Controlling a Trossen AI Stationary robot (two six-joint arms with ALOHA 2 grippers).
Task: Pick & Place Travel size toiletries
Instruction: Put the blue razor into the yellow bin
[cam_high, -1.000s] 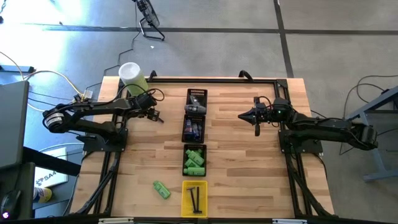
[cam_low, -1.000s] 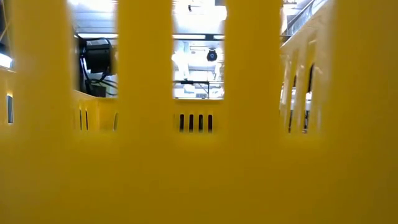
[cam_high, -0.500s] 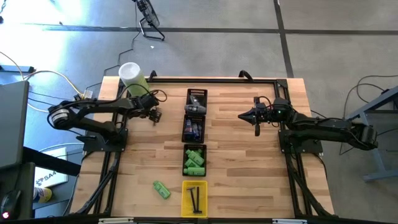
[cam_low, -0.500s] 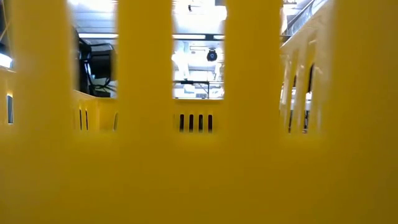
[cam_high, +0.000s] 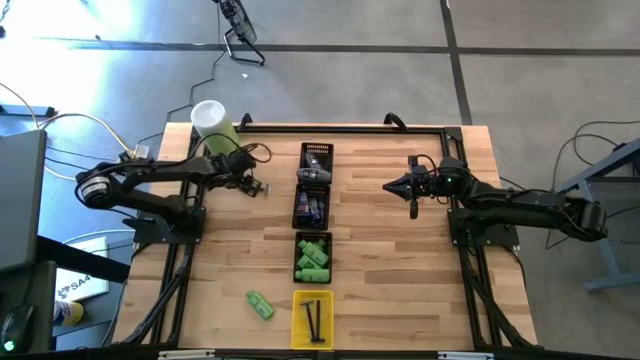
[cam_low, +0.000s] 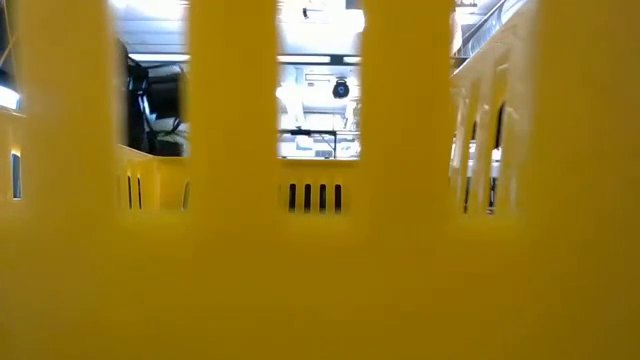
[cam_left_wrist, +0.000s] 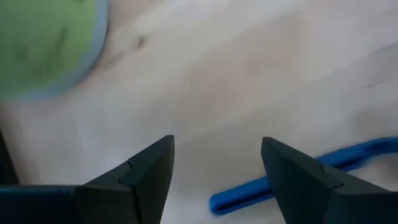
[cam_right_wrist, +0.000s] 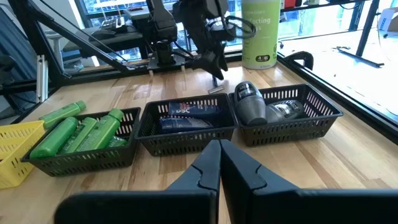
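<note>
Blue thin stick (cam_left_wrist: 298, 177) lies on the wooden worktop (cam_high: 400, 260) just under my left hand (cam_left_wrist: 214, 171), open and empty. My right hand (cam_right_wrist: 219, 163) is closed, empty.

Two dark jointed arms — matte black links, silver joint ring on the left arm (cam_high: 92, 188). Wedge-shaped black fingers (cam_left_wrist: 144, 176), faint seam lines — thin looping cables.

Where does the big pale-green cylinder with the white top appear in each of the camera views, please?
High view: cylinder at the table's far left corner, beside the left gripper.
Low view: not in it; yellow tray wall fills it.
Left wrist view: green blur, likely it.
Right wrist view: standing behind the baskets.
Shared landmark: left gripper.
</note>
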